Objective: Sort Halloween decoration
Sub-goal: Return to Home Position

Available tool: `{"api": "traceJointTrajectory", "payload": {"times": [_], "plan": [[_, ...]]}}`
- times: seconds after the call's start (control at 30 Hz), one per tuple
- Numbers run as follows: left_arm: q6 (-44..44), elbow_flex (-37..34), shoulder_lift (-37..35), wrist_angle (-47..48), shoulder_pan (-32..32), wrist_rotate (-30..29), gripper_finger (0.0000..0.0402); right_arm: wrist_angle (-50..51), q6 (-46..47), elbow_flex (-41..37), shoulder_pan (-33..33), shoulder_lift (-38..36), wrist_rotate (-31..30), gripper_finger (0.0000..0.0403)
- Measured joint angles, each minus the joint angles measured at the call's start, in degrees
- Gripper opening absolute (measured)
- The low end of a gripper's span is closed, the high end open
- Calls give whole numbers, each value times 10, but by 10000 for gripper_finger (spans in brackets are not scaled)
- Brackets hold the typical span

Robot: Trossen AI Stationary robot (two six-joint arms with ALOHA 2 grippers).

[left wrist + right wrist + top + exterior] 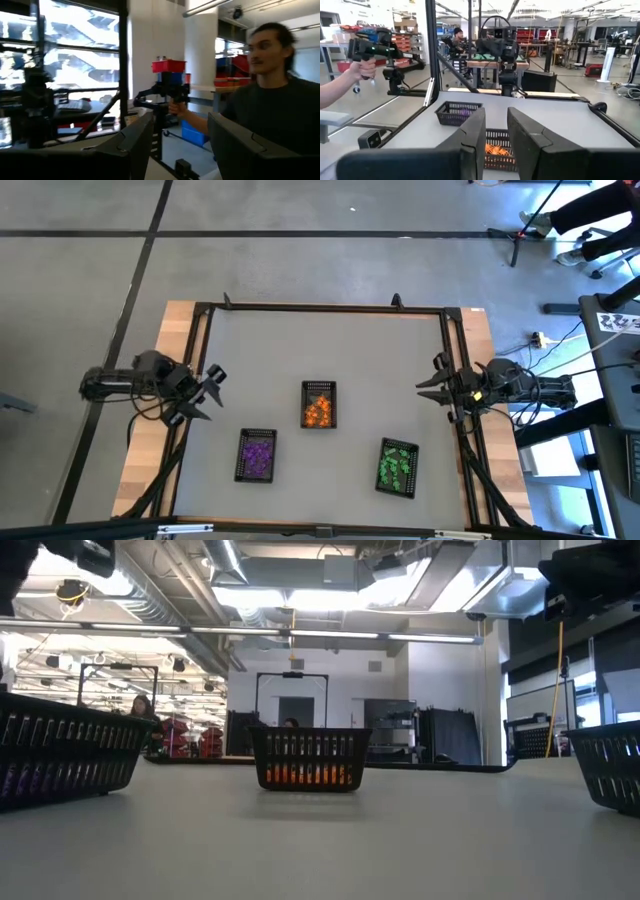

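The Halloween decoration lies sorted by colour in three black mesh trays on the grey table. Orange pieces fill the middle tray (319, 404), purple pieces the tray nearer the front left (257, 455), and green pieces the tray at the front right (397, 466). My left gripper (210, 390) hovers open at the table's left edge, raised and apart from every tray. My right gripper (430, 383) hovers at the right edge with a narrow gap between its fingers and nothing in it (496, 140). It points across the table at the orange tray (495, 150) and the purple tray (457, 112).
A black rail frame (320, 308) borders the grey tabletop, with wooden strips (150, 440) outside it. Bare grey surface lies between the trays and the far edge. A person (270, 100) stands beyond the table, holding a hand-held device (170, 85).
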State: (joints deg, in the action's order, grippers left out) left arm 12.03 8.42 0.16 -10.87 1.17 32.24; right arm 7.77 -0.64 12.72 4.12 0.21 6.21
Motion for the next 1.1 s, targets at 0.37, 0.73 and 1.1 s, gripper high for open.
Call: {"api": "traceJointTrajectory", "payload": {"times": [0.37, 0.73, 1.1], "plan": [[-40, -10, 0, 37, 29, -34, 179, -24, 3, -21, 0, 0, -12, 79], [-91, -16, 0, 46, 43, -79, 179, -46, -15, -61, 0, 0, -102, 79], [-96, -16, 0, 85, 43, -88, 179, -46, -27, -68, 0, 0, -119, 79]]}}
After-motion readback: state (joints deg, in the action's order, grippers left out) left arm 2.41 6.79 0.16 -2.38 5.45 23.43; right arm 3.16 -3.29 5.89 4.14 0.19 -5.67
